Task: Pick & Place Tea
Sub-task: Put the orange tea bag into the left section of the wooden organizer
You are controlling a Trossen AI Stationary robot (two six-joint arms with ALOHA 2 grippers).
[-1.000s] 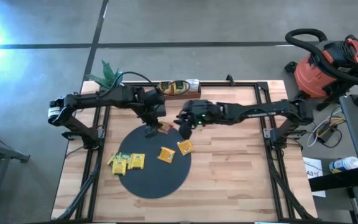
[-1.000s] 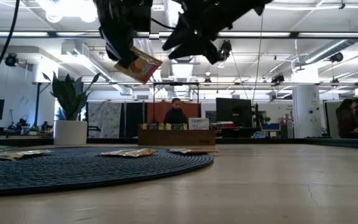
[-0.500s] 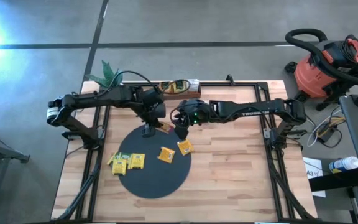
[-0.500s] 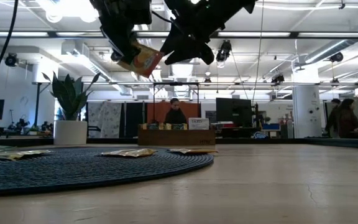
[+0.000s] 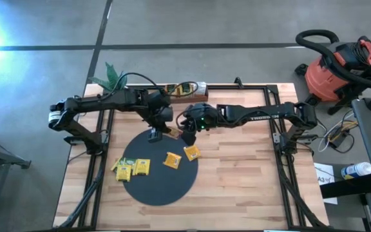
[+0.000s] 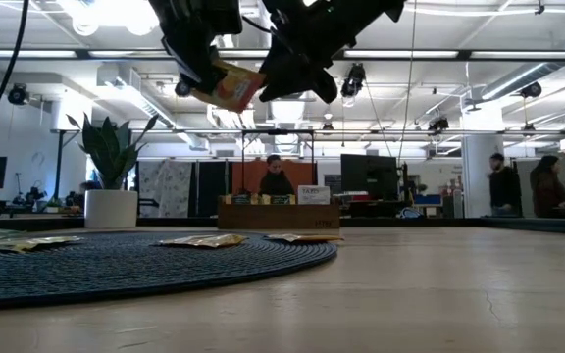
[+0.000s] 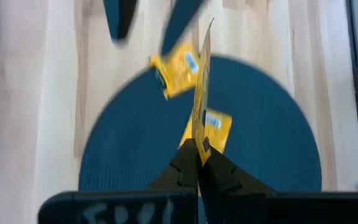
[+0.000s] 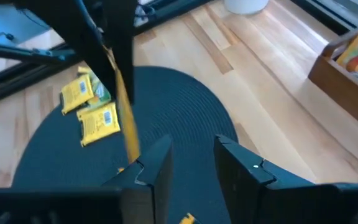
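My right hand [image 5: 187, 133] has closed in on the packet since a second ago, fingers apart beside it, not gripping | my left hand [image 5: 154, 133] stays clenched on an orange-red tea packet [image 6: 227, 86], raised above the black mat [image 5: 172, 187]'s far edge | four yellow packets [image 5: 140, 167] lie on the mat

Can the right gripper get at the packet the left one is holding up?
Probably yes. The right gripper is open beside the tea packet, which hangs from the shut left gripper above the mat; nothing lies between.
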